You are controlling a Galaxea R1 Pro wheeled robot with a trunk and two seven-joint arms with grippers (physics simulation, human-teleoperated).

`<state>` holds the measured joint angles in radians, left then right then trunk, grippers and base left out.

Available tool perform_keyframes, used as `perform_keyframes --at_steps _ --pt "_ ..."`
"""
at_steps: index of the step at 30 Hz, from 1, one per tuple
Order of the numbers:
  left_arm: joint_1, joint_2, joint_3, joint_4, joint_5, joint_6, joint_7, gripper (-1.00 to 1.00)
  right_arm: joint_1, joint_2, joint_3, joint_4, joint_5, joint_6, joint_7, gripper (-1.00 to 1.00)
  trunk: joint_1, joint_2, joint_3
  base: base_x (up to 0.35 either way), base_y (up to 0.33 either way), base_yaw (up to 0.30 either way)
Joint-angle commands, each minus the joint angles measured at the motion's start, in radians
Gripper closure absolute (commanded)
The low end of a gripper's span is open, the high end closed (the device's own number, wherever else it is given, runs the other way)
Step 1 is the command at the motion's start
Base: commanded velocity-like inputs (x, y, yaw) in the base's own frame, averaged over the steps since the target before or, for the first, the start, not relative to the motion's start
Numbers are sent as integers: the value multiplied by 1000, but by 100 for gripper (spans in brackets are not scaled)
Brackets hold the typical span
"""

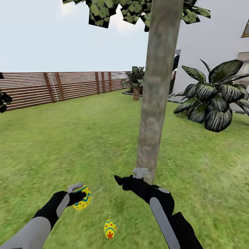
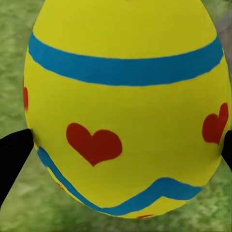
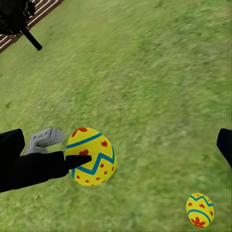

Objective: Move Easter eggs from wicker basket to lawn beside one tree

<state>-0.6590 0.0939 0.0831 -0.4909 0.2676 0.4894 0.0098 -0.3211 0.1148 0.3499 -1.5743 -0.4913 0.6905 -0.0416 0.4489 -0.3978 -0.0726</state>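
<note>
The left gripper (image 1: 80, 197) is clamped on an Easter egg (image 1: 83, 198), holding it well above the lawn (image 1: 86, 138) at the near left, left of the tree (image 1: 157, 103). Seen close in the left wrist view, this held egg (image 2: 123, 108) is bright yellow with a plain blue band near one end, a blue zigzag band near the other, and red hearts between them; the black fingertips (image 2: 14, 154) press against its two sides. In the right wrist view the same egg (image 3: 92, 157) shows red dots as well, with a black finger (image 3: 48, 166) laid across it. A second Easter egg (image 1: 110, 229) lies on the grass, nearer than the trunk and to the right of the held one; it is yellow with blue bands and a red flower near its lower end (image 3: 199, 210). The right gripper (image 1: 133, 180) hangs just in front of the grey-brown trunk base with its jaws spread and nothing between them. Far off stand a brown slat fence (image 1: 52, 88), a short palm (image 1: 135, 83) and a broad-leaved shrub (image 1: 214, 100).
</note>
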Motion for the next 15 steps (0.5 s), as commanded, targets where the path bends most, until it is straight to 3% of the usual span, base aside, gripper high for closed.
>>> perform_keyframes --at_steps 1,7,15 --pt "-1 0 3 -1 7 6 1 100 -1 0 0 -1 -6 4 -4 -100 1 -2 -2 283 121 0" --pt "-1 -1 4 -1 8 6 1 100 -1 0 1 -1 -6 4 -4 -100 1 -2 -2 220 185 0" --pt "-1 -5 4 -2 9 6 1 100 -1 0 4 0 -6 4 -4 -100 13 -23 -12 22 20 0"
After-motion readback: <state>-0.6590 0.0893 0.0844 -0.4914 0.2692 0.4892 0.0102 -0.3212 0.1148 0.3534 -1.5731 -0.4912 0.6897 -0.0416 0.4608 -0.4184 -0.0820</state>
